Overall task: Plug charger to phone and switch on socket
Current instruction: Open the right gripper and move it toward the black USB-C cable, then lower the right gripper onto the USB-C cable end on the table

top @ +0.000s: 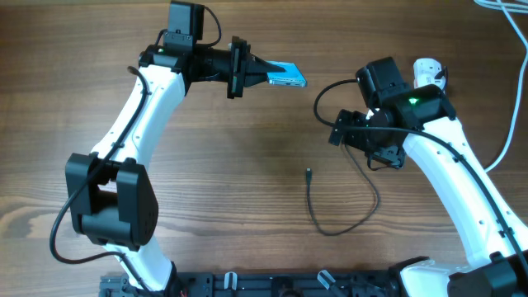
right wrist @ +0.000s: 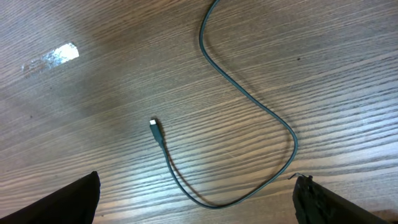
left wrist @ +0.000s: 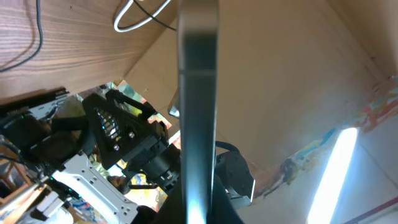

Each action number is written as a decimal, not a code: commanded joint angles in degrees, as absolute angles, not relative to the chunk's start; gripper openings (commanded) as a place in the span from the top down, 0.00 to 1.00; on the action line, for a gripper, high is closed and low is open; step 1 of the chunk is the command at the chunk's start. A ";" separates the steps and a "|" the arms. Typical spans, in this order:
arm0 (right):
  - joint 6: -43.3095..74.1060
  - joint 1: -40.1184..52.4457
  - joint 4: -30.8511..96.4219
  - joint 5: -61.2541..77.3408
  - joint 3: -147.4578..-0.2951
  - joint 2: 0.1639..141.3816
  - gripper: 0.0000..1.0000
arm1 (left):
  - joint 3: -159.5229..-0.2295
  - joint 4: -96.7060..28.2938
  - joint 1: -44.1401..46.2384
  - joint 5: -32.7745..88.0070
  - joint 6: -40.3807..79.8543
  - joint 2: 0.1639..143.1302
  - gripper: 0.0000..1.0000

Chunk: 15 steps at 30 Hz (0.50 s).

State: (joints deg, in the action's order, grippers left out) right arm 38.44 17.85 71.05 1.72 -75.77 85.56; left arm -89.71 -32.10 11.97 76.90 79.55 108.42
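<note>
Teal phone (top: pixel 289 77) clamped in my left pincer (top: pixel 268 74), edge-on to left wrist camera, over far side of wooden desk (top: pixel 247 181). Charger (right wrist: pixel 155 129) loose on desk, plug tip free, looping under my right pincer (right wrist: pixel 198 186); jaws wide apart, holding nothing. Socket (top: pixel 426 68) behind right arm, partly hidden.

The phone (top: pixel 289 77), teal screen up, is held by one end off the desk (top: pixel 247 165). The charger (top: pixel 308 191) lies looped mid-desk (thin, dark), its plug tip (right wrist: pixel 154 126) free. The white socket (top: pixel 427 68) sits far right, partly hidden.
</note>
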 commanded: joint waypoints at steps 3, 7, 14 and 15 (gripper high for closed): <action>37.69 18.15 70.96 2.70 -75.24 86.80 0.00 | -90.02 -31.86 10.59 77.47 73.84 106.50 0.96; 37.60 18.15 70.76 4.60 -75.24 86.80 0.00 | -90.02 -31.90 8.86 77.47 73.71 106.50 0.96; 37.54 18.15 70.87 5.96 -75.24 86.80 0.00 | -90.00 -31.92 6.07 73.63 61.78 106.50 0.96; 37.56 18.15 70.72 6.09 -75.24 86.80 0.00 | -90.00 -32.18 5.89 73.65 59.20 106.50 0.96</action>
